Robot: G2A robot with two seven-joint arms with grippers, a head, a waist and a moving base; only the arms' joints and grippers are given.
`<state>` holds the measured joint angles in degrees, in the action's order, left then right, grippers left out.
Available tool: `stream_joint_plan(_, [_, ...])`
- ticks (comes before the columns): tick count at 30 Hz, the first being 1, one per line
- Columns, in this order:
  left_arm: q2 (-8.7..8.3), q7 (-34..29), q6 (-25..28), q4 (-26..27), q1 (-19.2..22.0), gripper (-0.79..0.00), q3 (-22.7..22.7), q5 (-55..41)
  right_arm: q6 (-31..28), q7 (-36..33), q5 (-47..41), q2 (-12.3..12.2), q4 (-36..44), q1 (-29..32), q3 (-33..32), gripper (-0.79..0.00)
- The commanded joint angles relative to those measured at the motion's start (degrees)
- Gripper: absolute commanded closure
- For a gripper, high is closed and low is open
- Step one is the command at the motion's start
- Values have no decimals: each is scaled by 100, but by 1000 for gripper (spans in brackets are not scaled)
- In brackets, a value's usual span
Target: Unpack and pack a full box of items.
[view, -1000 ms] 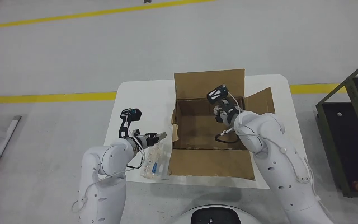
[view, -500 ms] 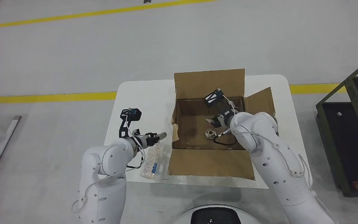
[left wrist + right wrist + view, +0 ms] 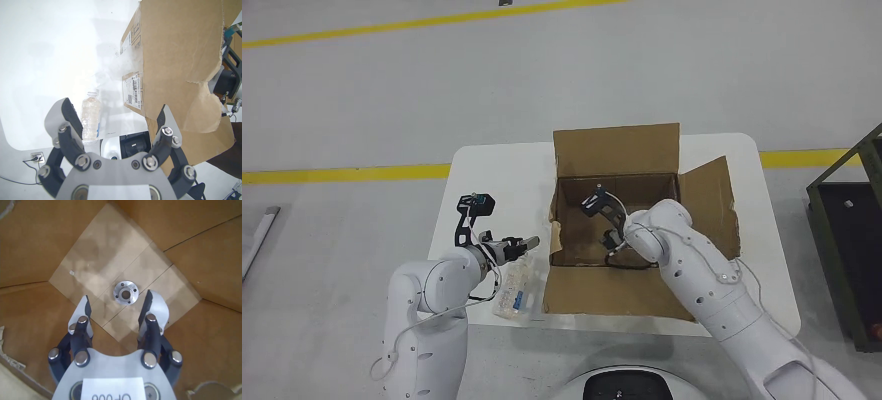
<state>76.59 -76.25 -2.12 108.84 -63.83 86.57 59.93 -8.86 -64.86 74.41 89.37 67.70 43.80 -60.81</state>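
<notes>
To lift the metal flange (image 3: 125, 294) off the floor of the box (image 3: 37, 247), the right gripper (image 3: 117, 295) should, I judge, drop straight down astride the disc's rim and close low, since so low and smooth a part could slip. Its jaws stand wide apart, empty, touching nothing, above the flange near the middle of the box floor; the left gripper (image 3: 115, 106), also spread and empty, hangs outside the box near a plastic bottle (image 3: 90, 117) lying on the table (image 3: 47, 56)

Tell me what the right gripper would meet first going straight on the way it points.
Probably the small round silver metal flange on the floor of the brown cardboard box: the open right gripper points at it. Depth is unclear.
</notes>
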Motion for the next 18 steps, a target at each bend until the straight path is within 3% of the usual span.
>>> stream_joint_plan(1, [0, 0, 0, 0, 0, -785, 0, 0, 0, 26, -50, 18, -124, -76, 55, -785])
stream_joint_plan(18, [0, 0, 0, 0, 0, -785, 0, 0, -33, 75, 93, 12, -86, -35, 170, -785])
